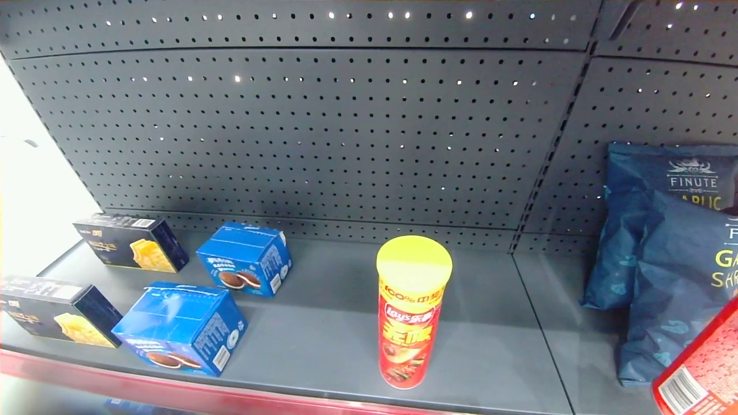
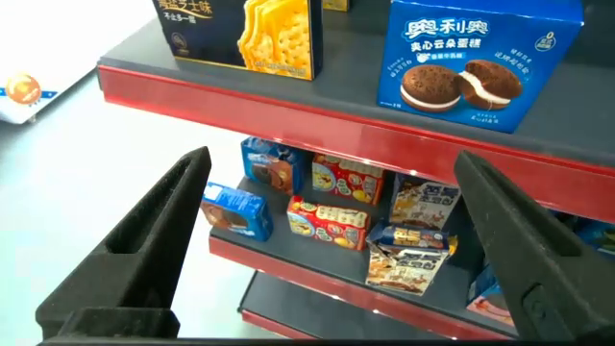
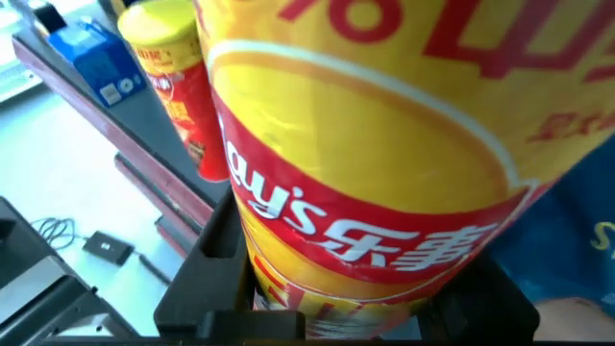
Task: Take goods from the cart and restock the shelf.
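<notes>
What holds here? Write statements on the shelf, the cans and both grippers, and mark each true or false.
1. The upright chip can stands on the shelf. True.
2. The left gripper holds a bottle. False: its jaws are open and empty.
3. The right gripper is shut on a second chip can. True.
4. The blue boxes sit right of the upright chip can. False: they sit left of it; blue bags are on its right.

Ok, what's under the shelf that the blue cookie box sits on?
A lower shelf holding small snack boxes and packs. Its rear is covered by the upper shelf's red edge, and one of the left pincer's fingers covers part of its right side.
</notes>
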{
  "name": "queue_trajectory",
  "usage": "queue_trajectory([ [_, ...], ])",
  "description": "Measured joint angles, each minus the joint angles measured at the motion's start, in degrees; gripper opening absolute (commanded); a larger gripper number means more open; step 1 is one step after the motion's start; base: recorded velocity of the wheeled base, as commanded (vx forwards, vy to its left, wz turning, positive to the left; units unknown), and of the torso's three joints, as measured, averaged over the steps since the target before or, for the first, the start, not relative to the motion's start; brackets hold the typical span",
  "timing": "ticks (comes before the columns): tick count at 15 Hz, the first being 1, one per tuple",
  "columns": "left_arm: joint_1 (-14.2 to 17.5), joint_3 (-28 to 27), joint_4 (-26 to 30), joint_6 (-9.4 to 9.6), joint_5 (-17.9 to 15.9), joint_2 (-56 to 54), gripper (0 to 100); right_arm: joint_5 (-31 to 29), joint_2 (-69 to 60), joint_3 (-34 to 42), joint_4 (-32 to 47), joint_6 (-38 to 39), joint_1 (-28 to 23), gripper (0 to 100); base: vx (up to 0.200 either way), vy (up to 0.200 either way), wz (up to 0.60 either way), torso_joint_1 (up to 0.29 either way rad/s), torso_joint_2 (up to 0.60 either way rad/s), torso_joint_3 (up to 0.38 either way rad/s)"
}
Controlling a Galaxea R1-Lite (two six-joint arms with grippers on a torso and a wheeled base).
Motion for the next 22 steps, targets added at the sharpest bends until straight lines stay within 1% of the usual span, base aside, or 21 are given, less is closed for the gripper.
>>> queue_trajectory([
  [2, 0.04, 0.00, 0.00, -0.02, 0.00, 0.00, 100, -0.11, 2.84, 0.11, -1.35, 0.09, 1.46, 0, 0.000, 0.000, 0.00, 0.000, 0.00, 0.000],
  [4, 0.00, 0.00, 0.00, -0.02, 0.00, 0.00, 100, -1.61, 6.70, 0.55, -5.11, 0.24, 3.29, 0, 0.000, 0.000, 0.00, 0.000, 0.00, 0.000],
  [5, 0.04, 0.00, 0.00, 0.00, -0.02, 0.02, 100, -3.28, 9.29, 0.85, -8.45, 0.38, 4.58, 0, 0.000, 0.000, 0.00, 0.000, 0.00, 0.000],
  [8, 0.00, 0.00, 0.00, -0.02, 0.00, 0.05, 100, -8.85, 19.49, 1.57, -22.24, 1.32, 8.72, 0, 0.000, 0.000, 0.00, 0.000, 0.00, 0.000],
  [10, 0.01, 0.00, 0.00, -0.02, -0.02, 0.05, 100, -11.67, 26.33, 0.99, -28.21, 2.19, 10.46, 0, 0.000, 0.000, 0.00, 0.000, 0.00, 0.000],
  [14, 0.01, 0.00, -0.02, -0.02, 0.00, 0.05, 100, -17.40, 38.46, -4.00, -33.93, 4.07, 12.41, 0, 0.000, 0.000, 0.00, 0.000, 0.00, 0.000],
  [15, 0.01, 0.00, 0.00, -0.02, 0.00, 0.05, 100, -18.96, 40.47, -5.01, -34.34, 4.14, 12.54, 0, 0.000, 0.000, 0.00, 0.000, 0.00, 0.000],
  [17, 0.01, 0.00, 0.00, 0.00, 0.00, 0.05, 100, -21.71, 45.81, -7.22, -37.68, 4.14, 12.65, 0, 0.000, 0.000, 0.00, 0.000, 0.00, 0.000],
  [20, 0.01, 0.00, 0.00, -0.02, -0.02, 0.05, 100, -23.16, 53.98, -10.61, -46.10, 4.07, 13.24, 0, 0.000, 0.000, 0.00, 0.000, 0.00, 0.000],
  [22, 0.01, 0.00, 0.02, -0.02, -0.02, 0.06, 100, -23.33, 57.86, -12.98, -47.68, 3.99, 13.43, 0, 0.000, 0.000, 0.00, 0.000, 0.00, 0.000],
])
